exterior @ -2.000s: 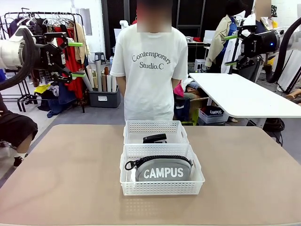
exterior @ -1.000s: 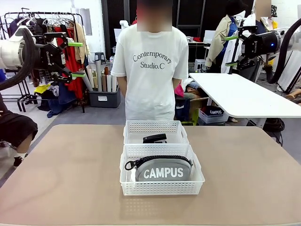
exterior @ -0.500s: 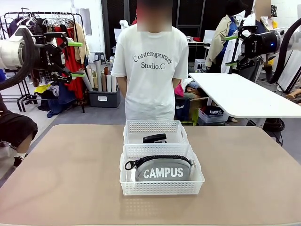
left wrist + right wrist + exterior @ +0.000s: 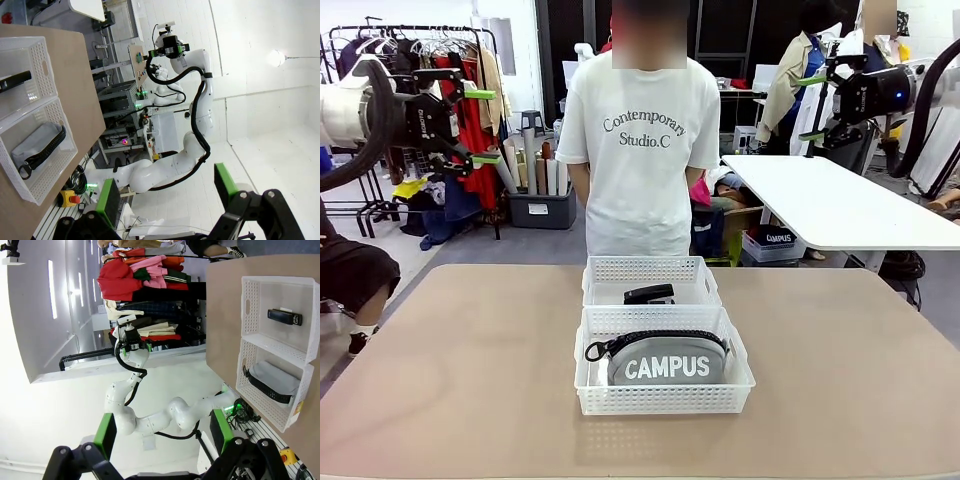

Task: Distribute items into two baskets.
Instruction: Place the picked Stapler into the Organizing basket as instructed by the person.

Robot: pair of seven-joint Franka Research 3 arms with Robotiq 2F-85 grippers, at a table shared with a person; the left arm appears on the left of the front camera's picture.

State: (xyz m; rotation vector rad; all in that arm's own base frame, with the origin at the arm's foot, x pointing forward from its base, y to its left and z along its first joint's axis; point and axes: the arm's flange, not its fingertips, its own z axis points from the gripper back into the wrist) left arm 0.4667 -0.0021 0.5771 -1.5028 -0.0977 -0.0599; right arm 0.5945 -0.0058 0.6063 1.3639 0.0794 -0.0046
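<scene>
Here, from the front, we read "CAMPUS" on the grey fabric zip pouch [image 4: 667, 364] in the nearer white lattice plastic basket [image 4: 664, 397]; the wrist views show its black zipper instead. The small black stapler [image 4: 649, 294] lies in the farther matching basket [image 4: 651, 271], touching the first. Both sit well below our left gripper [image 4: 478, 126] and right gripper [image 4: 811, 106], each spread wide and empty. A person in a white T-shirt [image 4: 638, 150] stands behind the tan table [image 4: 450, 370].
</scene>
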